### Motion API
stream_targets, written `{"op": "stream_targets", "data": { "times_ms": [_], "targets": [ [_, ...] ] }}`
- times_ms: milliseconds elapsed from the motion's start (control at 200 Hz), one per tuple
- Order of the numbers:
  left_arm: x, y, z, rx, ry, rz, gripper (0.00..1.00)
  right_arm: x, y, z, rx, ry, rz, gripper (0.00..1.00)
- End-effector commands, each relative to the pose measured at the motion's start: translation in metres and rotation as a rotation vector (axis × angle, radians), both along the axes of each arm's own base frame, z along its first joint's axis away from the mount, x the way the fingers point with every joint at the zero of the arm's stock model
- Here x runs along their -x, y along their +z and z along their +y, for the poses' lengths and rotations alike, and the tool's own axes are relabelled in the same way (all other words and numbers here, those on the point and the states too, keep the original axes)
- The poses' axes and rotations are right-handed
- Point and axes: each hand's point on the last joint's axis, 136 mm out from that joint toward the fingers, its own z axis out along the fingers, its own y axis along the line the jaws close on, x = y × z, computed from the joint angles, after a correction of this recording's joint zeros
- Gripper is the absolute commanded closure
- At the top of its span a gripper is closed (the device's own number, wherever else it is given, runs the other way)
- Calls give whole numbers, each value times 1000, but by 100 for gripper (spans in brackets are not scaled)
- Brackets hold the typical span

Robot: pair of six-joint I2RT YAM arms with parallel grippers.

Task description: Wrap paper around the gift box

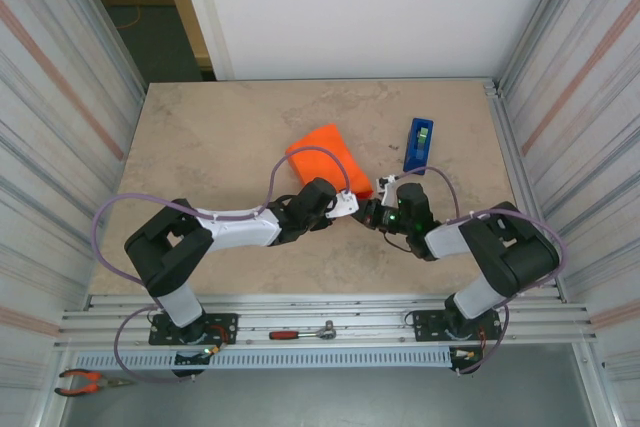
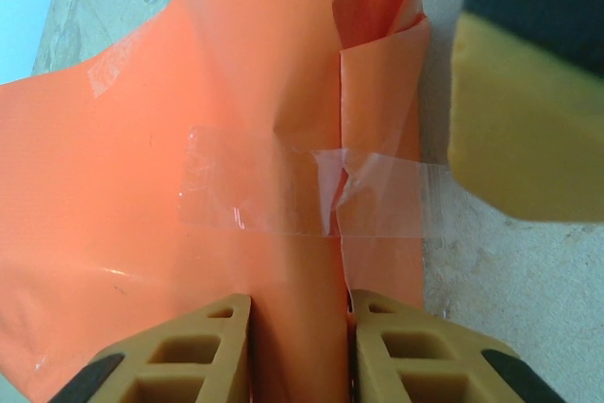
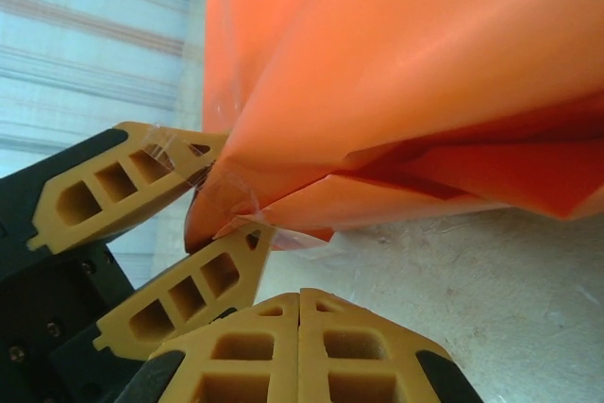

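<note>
The orange paper [image 1: 328,157] lies folded into a parcel at mid-table; the gift box is hidden, and I cannot tell whether it is inside. My left gripper [image 1: 350,205] is shut on the parcel's near end, with orange paper [image 2: 226,101] filling the gap between its tan fingers [image 2: 226,327]. A strip of clear tape [image 2: 377,197] crosses a folded seam just ahead of them. My right gripper [image 3: 299,301] is shut with nothing between its fingers and sits just in front of the paper [image 3: 396,73], close beside the left gripper's fingers [image 3: 198,280]. In the top view it [image 1: 372,213] almost touches the left gripper.
A blue tape dispenser [image 1: 419,144] stands to the right of the parcel. A red-handled tool [image 1: 300,332] lies on the rail between the arm bases and pliers [image 1: 85,380] lie at the bottom left. Corrugated walls close both sides.
</note>
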Motion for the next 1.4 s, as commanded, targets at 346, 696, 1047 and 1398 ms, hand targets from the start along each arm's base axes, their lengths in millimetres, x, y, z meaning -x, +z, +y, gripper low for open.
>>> {"op": "stream_targets", "data": {
  "times_ms": [346,696,1047,1398],
  "targets": [
    [33,-50,7,-106,-72,166,74,-28,6,18,-51,9,-22,100],
    [33,-49,7,-103,-73,162,74,-17,17,-2,-92,-20,-25,100],
    [33,-47,7,-77,-59,159,74,-29,49,-13,-111,-14,-72,100],
    [24,-34,14,7,-11,157,70,-40,60,-2,-143,39,-69,100]
  ]
}}
